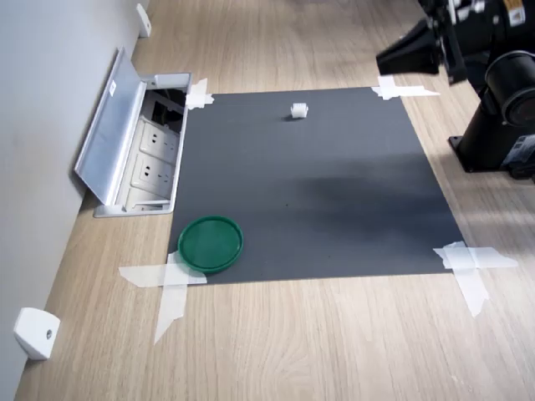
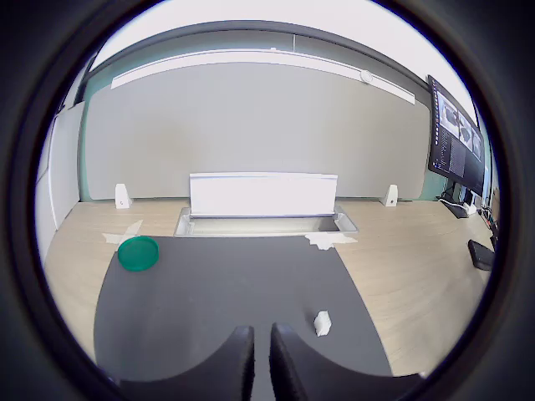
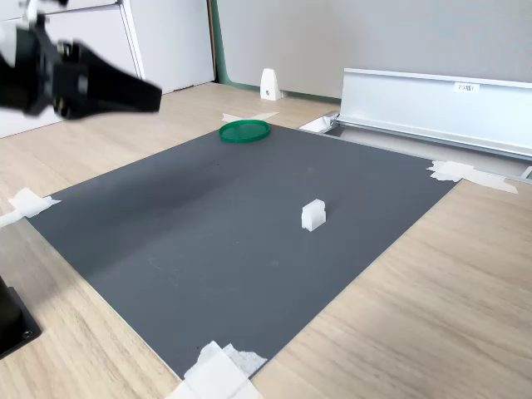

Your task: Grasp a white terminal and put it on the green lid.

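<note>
Wood-grain tabletop [image 1: 334,351] carries a dark grey mat [image 1: 309,192] taped at its corners. On that mat the white terminal [image 1: 299,110] stands alone near the edge far from the first exterior view's camera; its ribbing is too small to make out. Well apart from it, the green lid [image 1: 210,243] lies on the mat's corner at the first exterior view's lower left, overlapping a tape strip [image 1: 163,284]. Beyond the mat, an open socket box [image 1: 138,154] sits in the tabletop. Raised clear of the mat, the gripper [image 2: 261,355] holds nothing, its fingers nearly together with a narrow gap; both exterior views crop it.
</note>
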